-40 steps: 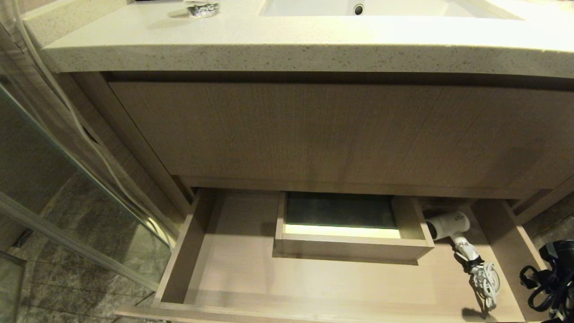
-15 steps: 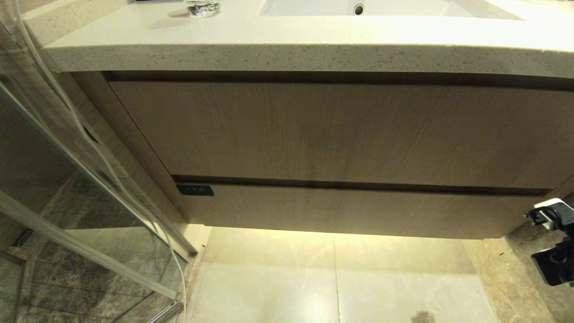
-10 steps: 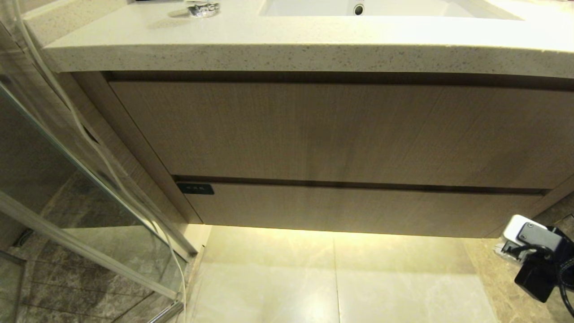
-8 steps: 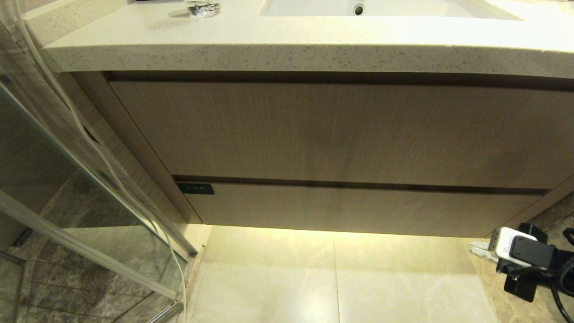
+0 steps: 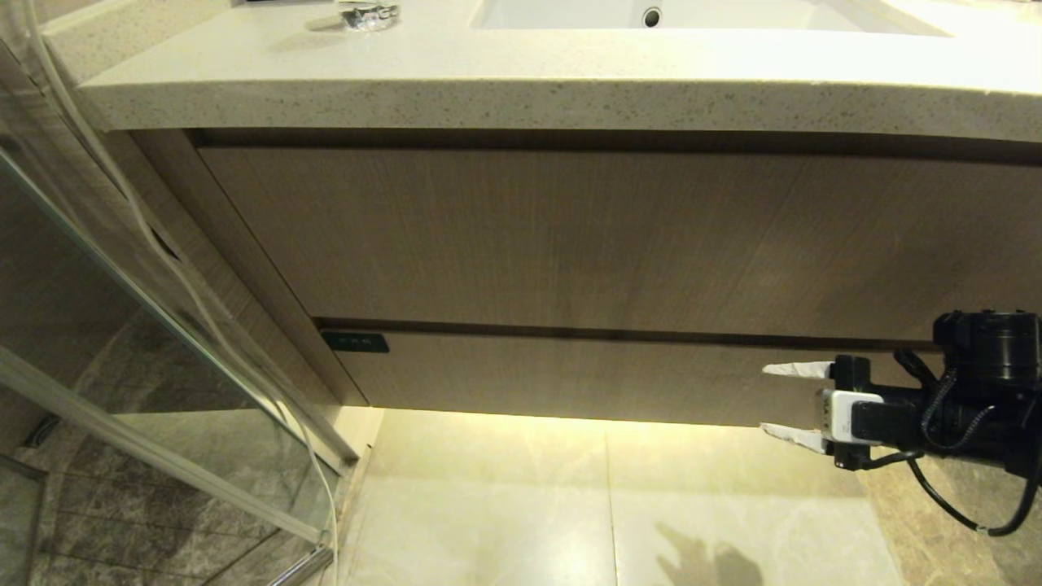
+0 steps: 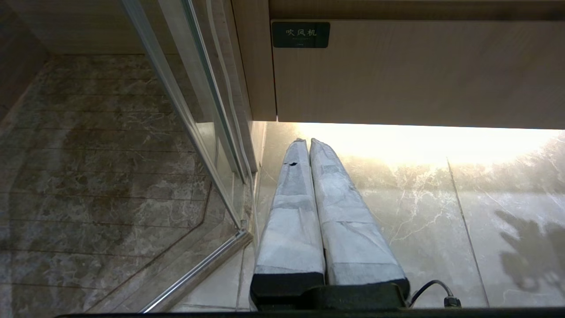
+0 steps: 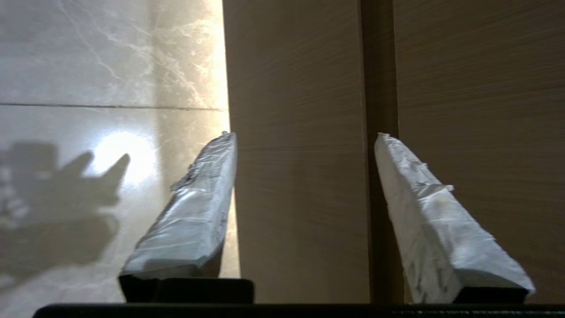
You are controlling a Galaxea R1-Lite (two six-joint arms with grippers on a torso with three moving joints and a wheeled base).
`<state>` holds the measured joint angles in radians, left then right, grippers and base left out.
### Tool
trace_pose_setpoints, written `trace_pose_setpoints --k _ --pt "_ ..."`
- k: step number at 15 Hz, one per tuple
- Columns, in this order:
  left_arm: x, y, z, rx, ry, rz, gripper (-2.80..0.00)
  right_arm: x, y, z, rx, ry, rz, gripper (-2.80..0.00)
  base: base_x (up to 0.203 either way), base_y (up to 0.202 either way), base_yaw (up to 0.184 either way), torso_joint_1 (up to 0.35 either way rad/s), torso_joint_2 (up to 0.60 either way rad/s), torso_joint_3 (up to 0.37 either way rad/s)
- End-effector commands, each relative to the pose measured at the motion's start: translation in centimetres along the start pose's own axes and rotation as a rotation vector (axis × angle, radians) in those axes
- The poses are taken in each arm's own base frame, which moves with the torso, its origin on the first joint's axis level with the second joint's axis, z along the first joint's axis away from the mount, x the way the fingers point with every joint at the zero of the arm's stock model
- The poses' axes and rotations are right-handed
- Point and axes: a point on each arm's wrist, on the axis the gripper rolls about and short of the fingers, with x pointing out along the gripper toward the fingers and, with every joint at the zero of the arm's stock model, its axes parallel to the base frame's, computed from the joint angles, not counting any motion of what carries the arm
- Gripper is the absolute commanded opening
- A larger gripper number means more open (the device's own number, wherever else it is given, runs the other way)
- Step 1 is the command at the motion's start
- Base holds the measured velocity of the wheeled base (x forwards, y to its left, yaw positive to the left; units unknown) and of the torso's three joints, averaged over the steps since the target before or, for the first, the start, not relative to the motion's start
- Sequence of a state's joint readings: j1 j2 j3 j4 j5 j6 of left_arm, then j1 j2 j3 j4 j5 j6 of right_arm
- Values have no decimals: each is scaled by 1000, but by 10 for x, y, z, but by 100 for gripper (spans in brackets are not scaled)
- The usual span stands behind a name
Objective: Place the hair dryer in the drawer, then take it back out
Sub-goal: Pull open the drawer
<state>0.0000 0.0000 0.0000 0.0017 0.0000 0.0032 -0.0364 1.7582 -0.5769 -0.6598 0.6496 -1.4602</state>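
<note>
We are holding our right gripper [image 5: 769,399] level before the closed drawer [image 5: 586,374] front, jaws apart and empty. Our left gripper [image 6: 304,142], jaws together, is hanging near the floor [image 6: 441,185]. The hair dryer is nowhere in view.

Light wood-grain drawer [image 5: 619,378] with dark green label [image 5: 355,343]; speckled cream countertop [image 5: 521,94].

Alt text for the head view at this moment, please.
The right gripper, fingers open and empty, reaches in from the right toward the closed drawer of a wood-grain vanity. A stone countertop sits above; pale floor tiles lie below.
</note>
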Motion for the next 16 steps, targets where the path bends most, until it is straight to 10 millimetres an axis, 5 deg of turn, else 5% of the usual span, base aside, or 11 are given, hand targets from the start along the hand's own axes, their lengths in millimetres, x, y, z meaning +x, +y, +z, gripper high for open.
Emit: trace_pose_setpoints --k 1,9,16 --pt "0 0 0 0 0 0 -280 31 7 -24 10 -7 40 0 0 0 0 0 0 0" --pt "0 0 0 0 0 0 -280 80 -19 -53 -7 -14 -51 0 0 0 0 0 0 0" --pt "0 0 0 0 0 0 -280 63 -18 -41 128 70 63 0 0 0 0 0 0 0"
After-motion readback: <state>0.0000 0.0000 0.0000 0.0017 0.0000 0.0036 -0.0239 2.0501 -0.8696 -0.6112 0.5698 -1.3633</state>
